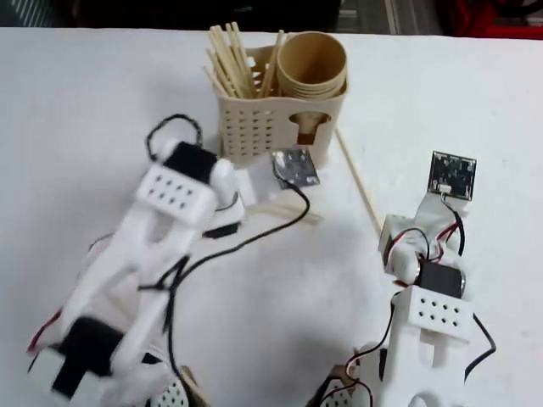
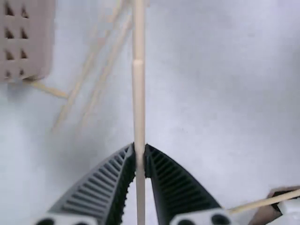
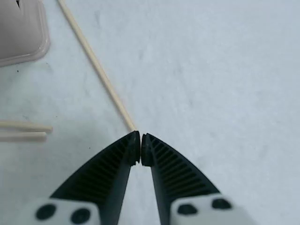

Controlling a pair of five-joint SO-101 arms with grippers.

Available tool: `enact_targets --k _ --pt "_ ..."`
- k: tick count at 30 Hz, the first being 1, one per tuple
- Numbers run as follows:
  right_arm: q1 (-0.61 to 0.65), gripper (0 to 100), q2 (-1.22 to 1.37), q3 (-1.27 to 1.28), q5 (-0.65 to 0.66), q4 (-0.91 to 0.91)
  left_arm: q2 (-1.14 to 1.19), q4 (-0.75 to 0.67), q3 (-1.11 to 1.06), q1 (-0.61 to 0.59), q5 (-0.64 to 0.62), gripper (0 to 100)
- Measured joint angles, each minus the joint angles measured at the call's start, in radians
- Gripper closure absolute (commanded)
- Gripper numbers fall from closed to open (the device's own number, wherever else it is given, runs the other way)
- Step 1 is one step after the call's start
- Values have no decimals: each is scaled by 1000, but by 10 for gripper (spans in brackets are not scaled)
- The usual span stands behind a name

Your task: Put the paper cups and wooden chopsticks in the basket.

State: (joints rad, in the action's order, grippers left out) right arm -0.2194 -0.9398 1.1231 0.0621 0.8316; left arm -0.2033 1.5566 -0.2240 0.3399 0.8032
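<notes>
**Chopstick (image 2: 138,93) of pale wood clamped in left gripper (image 2: 139,159)**

We are holding it just beside the beige perforated plastic basket (image 1: 254,127), which is carrying stacked tan paper cups (image 1: 312,64) at far centre. Our right gripper (image 3: 140,147) is sitting with jaws together at the end of a second thin wooden stick (image 3: 96,70).

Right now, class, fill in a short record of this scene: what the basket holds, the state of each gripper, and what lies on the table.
basket: holds stacked paper cups and a bunch of chopsticks
left gripper: shut on a single chopstick
right gripper: shut, empty, tips by the end of a loose chopstick
table: the loose chopstick, plus a pair of chopsticks lying side by side
</notes>
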Motion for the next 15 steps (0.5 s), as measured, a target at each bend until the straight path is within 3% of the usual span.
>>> enact_targets --k 7,15 --pt "0 978 0 0 0 0 -187 -25 37 0 -153 976" --pt "0 978 0 0 0 0 -219 -92 253 0 -338 976"
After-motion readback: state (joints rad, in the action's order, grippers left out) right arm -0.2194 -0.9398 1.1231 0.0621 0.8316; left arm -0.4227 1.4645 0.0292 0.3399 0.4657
